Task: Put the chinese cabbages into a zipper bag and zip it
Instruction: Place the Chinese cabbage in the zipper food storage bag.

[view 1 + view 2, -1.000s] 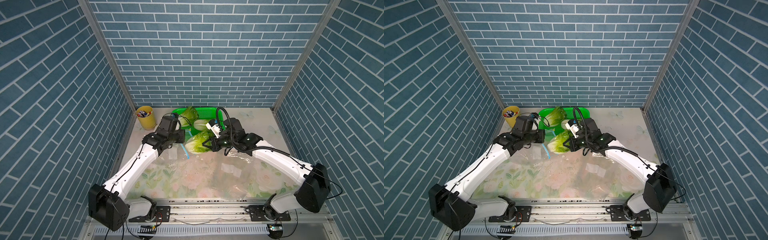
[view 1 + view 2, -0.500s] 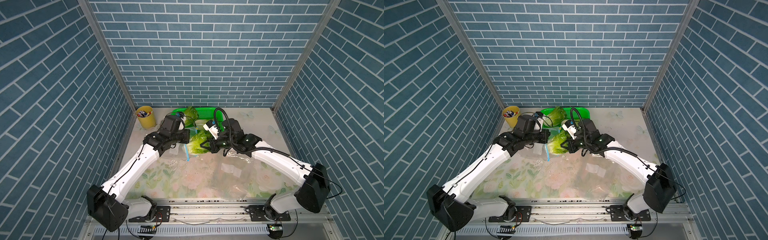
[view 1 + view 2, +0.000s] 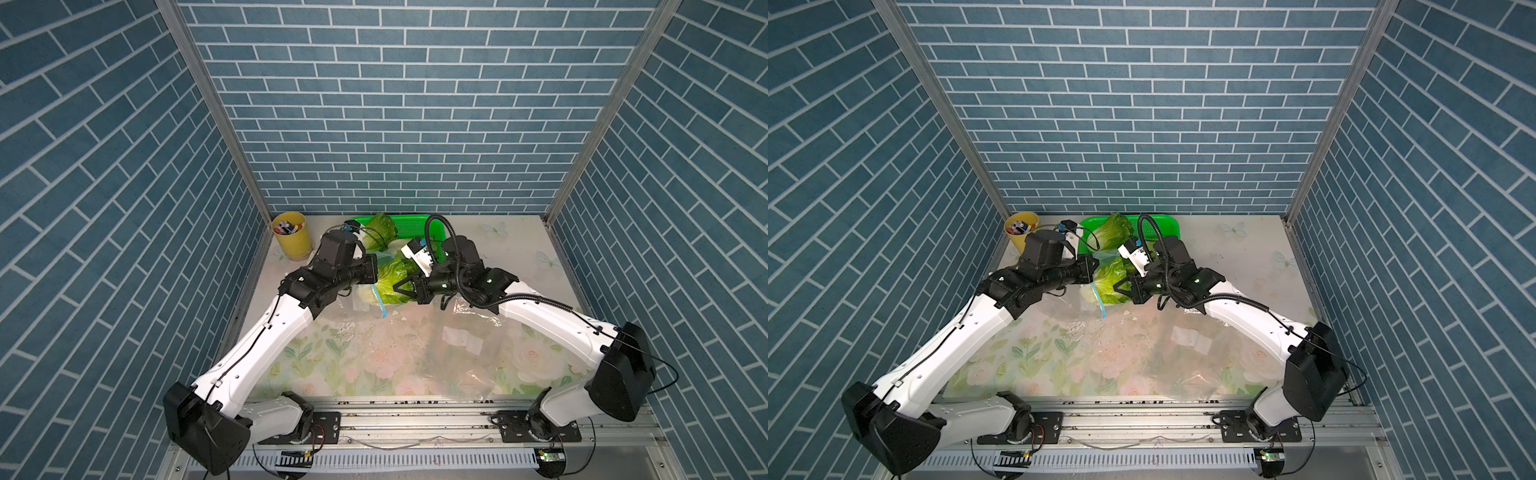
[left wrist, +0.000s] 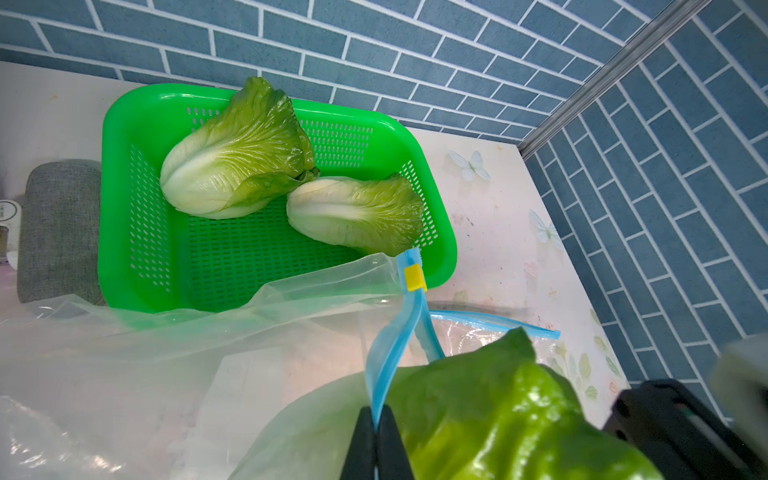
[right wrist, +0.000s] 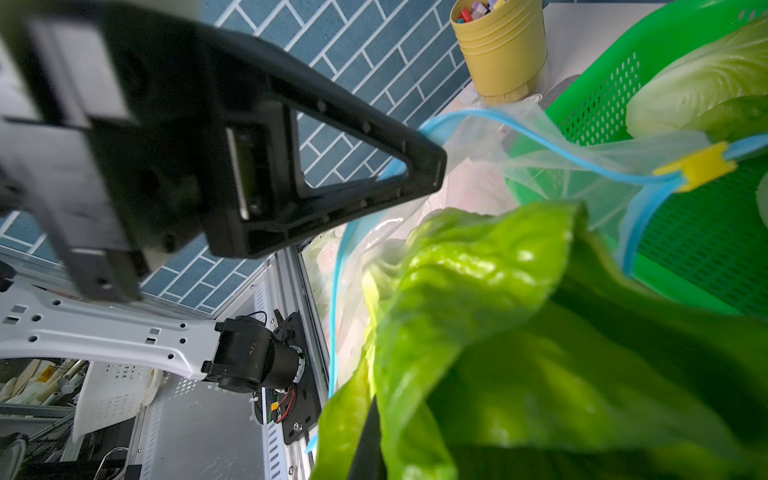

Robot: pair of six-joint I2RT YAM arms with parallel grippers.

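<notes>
Three cabbages in play. The left gripper (image 4: pixel 376 419) is pinched shut on the zipper bag (image 4: pixel 208 353) at its blue zip strip, just in front of the green basket (image 4: pixel 124 208). Two cabbages (image 4: pixel 237 166) (image 4: pixel 357 212) lie inside the basket. The third cabbage (image 3: pixel 388 279) sits stem-first, half in the bag mouth, with the right gripper (image 3: pixel 398 287) clamped on its leaves. The film is limp and slippery. Leaves look tear-prone, so grip nearer the firm stem.

light: bright, even | shadows: soft | glare: on zipper bag (image 4: pixel 166 374) (mild) | blur: close cabbage leaf (image 5: pixel 519 332), wrist views
</notes>
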